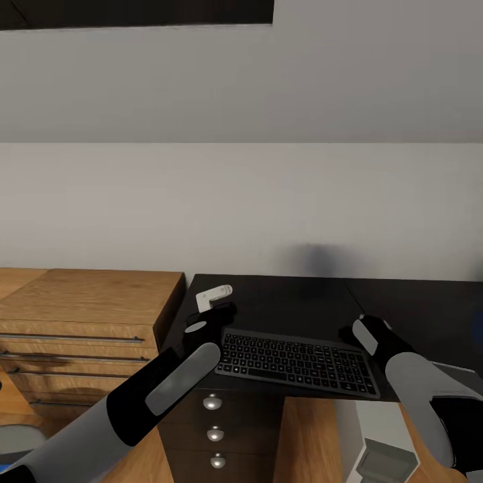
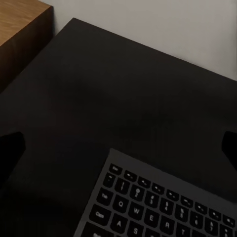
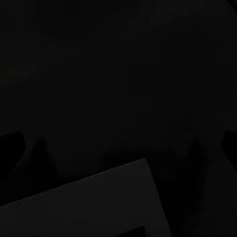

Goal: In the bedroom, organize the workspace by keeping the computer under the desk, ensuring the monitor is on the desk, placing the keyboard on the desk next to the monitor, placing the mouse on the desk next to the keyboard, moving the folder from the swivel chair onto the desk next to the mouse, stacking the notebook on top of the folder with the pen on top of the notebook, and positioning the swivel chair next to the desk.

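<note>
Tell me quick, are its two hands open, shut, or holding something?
Left gripper: open, holding nothing, above the keyboard's end.
Right gripper: open, holding nothing.

The keyboard [image 2: 158, 202] ran off the left wrist picture's edge; the desk [image 1: 429, 302] was cut off at the head view's right; the right wrist picture was too dark to read

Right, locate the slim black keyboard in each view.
Head view: slim black keyboard at lower centre, on the glossy black desk, between both arms.
Left wrist view: its corner at bottom right.
Right wrist view: too dark to tell.
Shared landmark: the desk top.
</note>
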Tool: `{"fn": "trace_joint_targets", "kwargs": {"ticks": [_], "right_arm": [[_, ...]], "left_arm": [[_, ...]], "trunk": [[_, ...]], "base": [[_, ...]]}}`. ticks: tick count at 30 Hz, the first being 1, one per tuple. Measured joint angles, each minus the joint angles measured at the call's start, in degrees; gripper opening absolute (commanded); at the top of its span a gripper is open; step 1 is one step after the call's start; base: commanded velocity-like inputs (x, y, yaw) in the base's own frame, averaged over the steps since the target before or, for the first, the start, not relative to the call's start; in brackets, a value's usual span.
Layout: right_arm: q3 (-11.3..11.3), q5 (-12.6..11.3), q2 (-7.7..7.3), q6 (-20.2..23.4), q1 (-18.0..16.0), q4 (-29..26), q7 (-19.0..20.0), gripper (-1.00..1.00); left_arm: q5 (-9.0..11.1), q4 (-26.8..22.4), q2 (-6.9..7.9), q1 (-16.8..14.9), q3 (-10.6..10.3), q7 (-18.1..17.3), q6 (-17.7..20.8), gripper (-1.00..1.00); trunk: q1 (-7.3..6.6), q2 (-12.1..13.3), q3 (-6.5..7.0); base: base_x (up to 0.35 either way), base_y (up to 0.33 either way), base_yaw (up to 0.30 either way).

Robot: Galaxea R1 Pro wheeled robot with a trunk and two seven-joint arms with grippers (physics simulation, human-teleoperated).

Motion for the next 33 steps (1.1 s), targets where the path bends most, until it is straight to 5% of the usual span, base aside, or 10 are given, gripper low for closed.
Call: {"fn": "trace_joint_targets", "kwargs": {"ticks": [33], "right_arm": [[0.16, 0.06, 0.12, -0.03, 0.0, 0.03, 0.01, 1.0]], "left_arm": [[0.16, 0.02, -0.08, 0.0, -0.07, -0.08, 0.02, 1.0]], "trunk": [[0.01, 0.0, 0.0]], "base": [[-0.106, 0.029, 0.0]]}}
